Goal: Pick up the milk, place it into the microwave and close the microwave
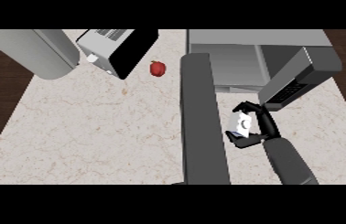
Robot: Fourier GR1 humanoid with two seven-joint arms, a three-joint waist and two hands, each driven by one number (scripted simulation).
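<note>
My right hand (258, 127) is shut on the milk (242, 123), a small white carton held just above the counter, with black fingers curled round both its ends. It hovers in front of the microwave (229, 58), whose grey cavity at the back right stands open. The microwave's door (201, 122) is swung out towards me as a long grey slab just left of the milk. The dark control panel (297, 83) sits right behind my hand. My left hand does not show.
A toaster (115, 49) stands at the back left beside a large grey cylinder (40, 54). A small red fruit (157, 68) lies between the toaster and the open door. The marble counter (94, 136) spreads wide to the left.
</note>
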